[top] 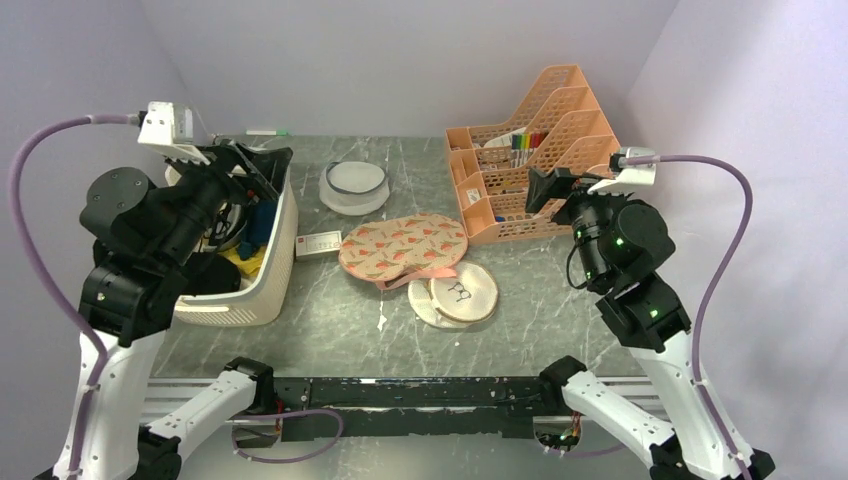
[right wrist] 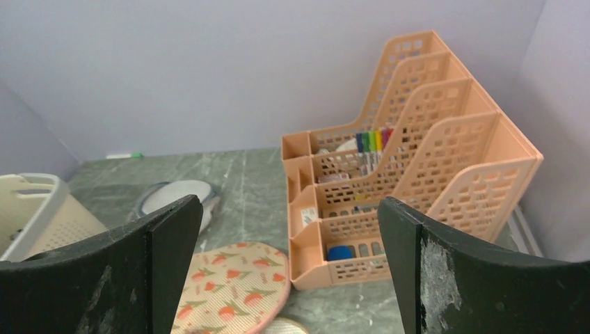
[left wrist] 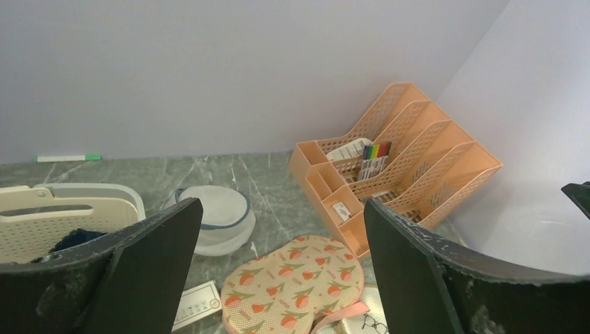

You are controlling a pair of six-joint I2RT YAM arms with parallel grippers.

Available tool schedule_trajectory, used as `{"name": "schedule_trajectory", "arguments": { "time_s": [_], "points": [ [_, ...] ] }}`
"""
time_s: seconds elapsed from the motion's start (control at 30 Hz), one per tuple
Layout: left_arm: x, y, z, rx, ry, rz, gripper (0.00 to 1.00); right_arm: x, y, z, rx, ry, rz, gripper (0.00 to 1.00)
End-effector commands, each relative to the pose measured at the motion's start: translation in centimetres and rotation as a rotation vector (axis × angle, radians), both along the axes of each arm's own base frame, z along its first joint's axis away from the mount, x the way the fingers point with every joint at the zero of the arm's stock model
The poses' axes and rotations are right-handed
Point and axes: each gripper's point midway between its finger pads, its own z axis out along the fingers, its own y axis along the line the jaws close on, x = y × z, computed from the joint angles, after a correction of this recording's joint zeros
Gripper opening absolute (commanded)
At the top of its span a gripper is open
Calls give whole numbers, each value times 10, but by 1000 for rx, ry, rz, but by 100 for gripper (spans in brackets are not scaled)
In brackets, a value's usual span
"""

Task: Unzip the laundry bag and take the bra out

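Observation:
The laundry bag (top: 403, 246) stands closed at the back, left of centre, round white mesh with a dark zip rim. It also shows in the left wrist view (left wrist: 292, 285) and the right wrist view (right wrist: 229, 287). The bra is hidden. My left gripper (left wrist: 278, 278) is open and empty, raised high over the basket at the left. My right gripper (right wrist: 289, 278) is open and empty, raised at the right, near the orange file rack.
A cream slotted basket (top: 270, 265) with dark clothes stands at the left. An orange file rack (top: 530, 150) with pens stands at the back right. A white disc with a glasses drawing (top: 462, 292) lies by a flat peach printed item, the laundry bag behind it, a small card (top: 319, 244) to its left.

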Motion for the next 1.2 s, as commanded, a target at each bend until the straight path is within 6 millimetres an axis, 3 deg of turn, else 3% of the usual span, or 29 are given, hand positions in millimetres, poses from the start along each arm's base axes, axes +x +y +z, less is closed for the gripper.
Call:
{"name": "schedule_trajectory", "arguments": {
  "time_s": [0.0,0.2,0.4,0.57,0.67,0.9,1.03,1.17],
  "points": [
    [12,-3,0,-7,-51,-8,97,6,-10,-9,2,-13,-25,100],
    [33,-20,-33,7,-52,-71,96,14,-34,-42,27,31,-113,100],
    [48,-53,-76,18,-25,-235,95,22,-51,-81,95,104,-187,100],
    [56,-83,-109,34,11,-366,94,25,-42,-112,117,199,-128,100],
    [56,-105,-129,55,50,-457,94,29,-26,-137,185,243,-49,100],
    [52,-165,-180,172,174,-634,94,33,43,-177,383,314,295,100],
    [53,-193,-215,272,286,-673,94,16,88,-209,442,432,472,100],
    [53,-202,-226,315,315,-663,94,-15,126,-254,443,579,598,100]
  ]
}}
